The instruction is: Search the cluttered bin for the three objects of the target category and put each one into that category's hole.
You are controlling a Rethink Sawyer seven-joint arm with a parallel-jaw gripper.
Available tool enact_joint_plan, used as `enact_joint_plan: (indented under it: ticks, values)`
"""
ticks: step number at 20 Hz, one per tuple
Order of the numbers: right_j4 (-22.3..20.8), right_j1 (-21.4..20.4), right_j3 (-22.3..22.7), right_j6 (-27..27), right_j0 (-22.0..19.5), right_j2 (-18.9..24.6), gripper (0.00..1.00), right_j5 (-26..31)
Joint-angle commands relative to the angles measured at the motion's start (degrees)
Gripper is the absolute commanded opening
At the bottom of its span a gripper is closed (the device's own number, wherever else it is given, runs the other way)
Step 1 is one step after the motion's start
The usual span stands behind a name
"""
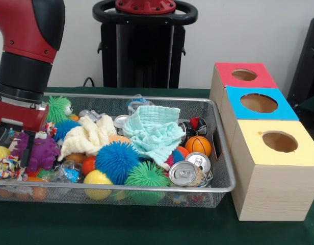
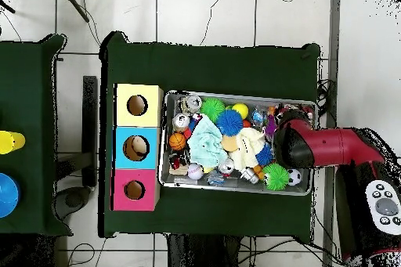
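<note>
Robotics lab: a green-covered table (image 2: 211, 64) is set on a pale tiled floor (image 2: 204, 13), cables (image 2: 235, 1) are trailed across it, and a plain white wall (image 1: 238, 30) is seen behind.

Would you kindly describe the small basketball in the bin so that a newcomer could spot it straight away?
Start at the wire mesh bin and go to its end nearest the three wooden boxes. There, just right of the mint-green cloth, sits the small basketball. It alone is smooth orange with black seams; its neighbours are spiky balls and drink cans.

A shiny metal can (image 1: 182, 173) lies in a wire-mesh bin (image 1: 224, 168) beside matt wooden boxes (image 1: 271, 189).
</note>
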Motion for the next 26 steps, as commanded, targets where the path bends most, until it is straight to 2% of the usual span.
enact_joint_plan:
  ticks: [1,7,11,12,26]
  values:
    - [-2.86,1.51,1.39,-7.88,-1.25,1.47,1.00,5.73]
    - [-2.32,1.63,2.00,-4.61,-0.61,0.17,1.00,4.41]
    - [-2.05,1.55,2.11,-4.29,-0.46,0.07,1.00,4.54]
    - [-2.36,1.52,2.12,-4.37,-0.30,-0.05,0.00,4.21]
    - [-2.41,1.40,3.29,-1.47,0.47,-1.09,0.00,1.08]
